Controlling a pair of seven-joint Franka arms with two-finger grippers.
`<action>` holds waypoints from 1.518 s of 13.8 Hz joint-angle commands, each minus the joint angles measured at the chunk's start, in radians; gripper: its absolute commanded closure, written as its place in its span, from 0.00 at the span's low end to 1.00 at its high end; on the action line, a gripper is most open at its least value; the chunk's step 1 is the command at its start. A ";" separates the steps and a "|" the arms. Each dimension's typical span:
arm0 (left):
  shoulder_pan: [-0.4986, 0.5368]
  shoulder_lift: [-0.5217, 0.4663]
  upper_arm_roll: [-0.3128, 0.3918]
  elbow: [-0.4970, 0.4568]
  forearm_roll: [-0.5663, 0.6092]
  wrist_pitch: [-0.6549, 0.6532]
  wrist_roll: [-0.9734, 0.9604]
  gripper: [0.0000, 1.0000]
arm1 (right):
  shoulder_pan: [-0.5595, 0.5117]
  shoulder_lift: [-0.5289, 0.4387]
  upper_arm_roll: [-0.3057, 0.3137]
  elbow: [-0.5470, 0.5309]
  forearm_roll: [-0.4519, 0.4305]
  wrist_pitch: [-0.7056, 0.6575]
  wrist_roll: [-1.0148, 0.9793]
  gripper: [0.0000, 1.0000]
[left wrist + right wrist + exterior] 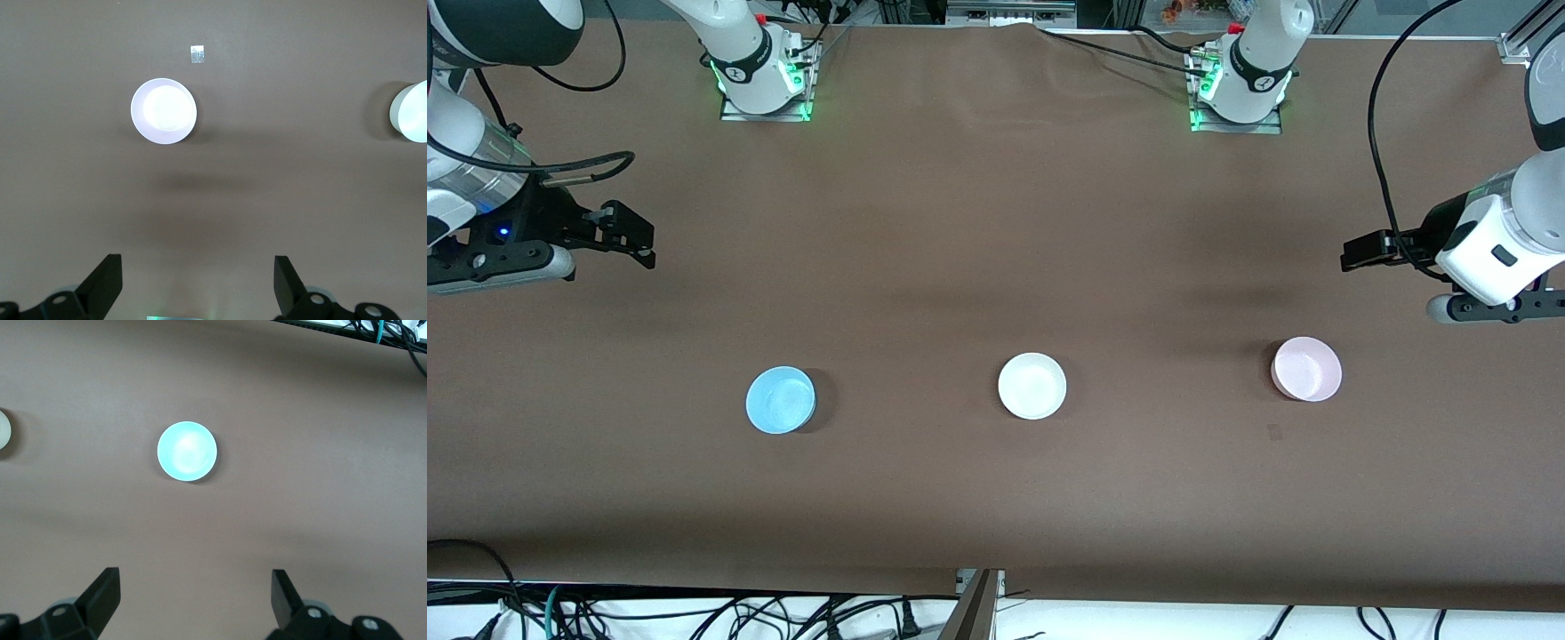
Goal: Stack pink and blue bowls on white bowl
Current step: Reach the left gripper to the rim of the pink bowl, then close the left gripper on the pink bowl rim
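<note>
Three bowls sit in a row on the brown table [996,222], well apart from one another and each upright and empty: the blue bowl [781,400] toward the right arm's end, the white bowl [1032,386] in the middle, and the pink bowl [1306,369] toward the left arm's end; nothing is stacked, and nothing lies between any two bowls, so the cloth between them is bare apart from a small pale patch of tape [1274,433] just nearer the front camera than the pink bowl. The right gripper [633,238] hangs in the air over the table at the right arm's end, its fingers spread wide and holding nothing; the left gripper [1360,253] hangs likewise over the left arm's end, jaws wide and empty; both arms wait clear of the bowls. Cables trail along the table's edge nearest the front camera, and the two arm bases, lit green, stand along the farthest edge. The left wrist view looks down past its two dark fingertips [107,283] onto the pink bowl [163,111], which there reads almost white under glare, with the tape [197,54] showing plainly as a small shiny square just beside it and the white bowl [410,112] cut off by the frame's edge; the right wrist view shows the blue bowl [187,451] between and ahead of its own spread fingertips [103,597], a sliver of the white bowl [4,429] at the frame's edge, and the cables in one corner.
</note>
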 commanded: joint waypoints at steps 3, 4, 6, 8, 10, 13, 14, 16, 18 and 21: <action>0.006 -0.003 -0.009 0.012 0.001 -0.008 -0.006 0.00 | -0.006 -0.029 0.003 -0.028 -0.001 0.007 -0.008 0.00; 0.009 -0.001 -0.009 0.012 0.002 -0.005 0.001 0.00 | -0.006 -0.028 0.003 -0.028 -0.001 0.008 -0.007 0.00; 0.032 0.028 0.002 0.008 -0.004 -0.001 0.011 0.00 | -0.004 -0.029 0.005 -0.028 -0.001 0.022 -0.005 0.00; 0.079 0.101 0.002 0.008 -0.004 0.006 0.012 0.00 | -0.004 -0.029 0.005 -0.029 -0.001 0.039 -0.005 0.00; 0.095 0.152 0.002 0.008 0.004 0.022 0.055 0.00 | -0.004 -0.028 0.005 -0.029 -0.001 0.048 -0.005 0.00; 0.101 0.230 0.003 -0.006 0.022 0.142 0.099 0.00 | -0.006 -0.028 0.005 -0.029 -0.001 0.050 -0.007 0.00; 0.107 0.262 0.003 -0.006 0.024 0.174 0.112 0.00 | -0.006 -0.028 0.003 -0.029 -0.001 0.048 -0.007 0.00; 0.133 0.301 0.005 -0.031 0.022 0.246 0.205 0.00 | -0.006 -0.028 0.003 -0.029 -0.001 0.048 -0.007 0.00; 0.133 0.296 0.052 -0.119 0.021 0.387 0.273 0.00 | -0.006 -0.028 0.003 -0.029 -0.001 0.046 -0.007 0.00; 0.161 0.306 0.063 -0.233 0.004 0.602 0.346 0.02 | -0.006 -0.028 0.003 -0.029 -0.001 0.043 -0.007 0.00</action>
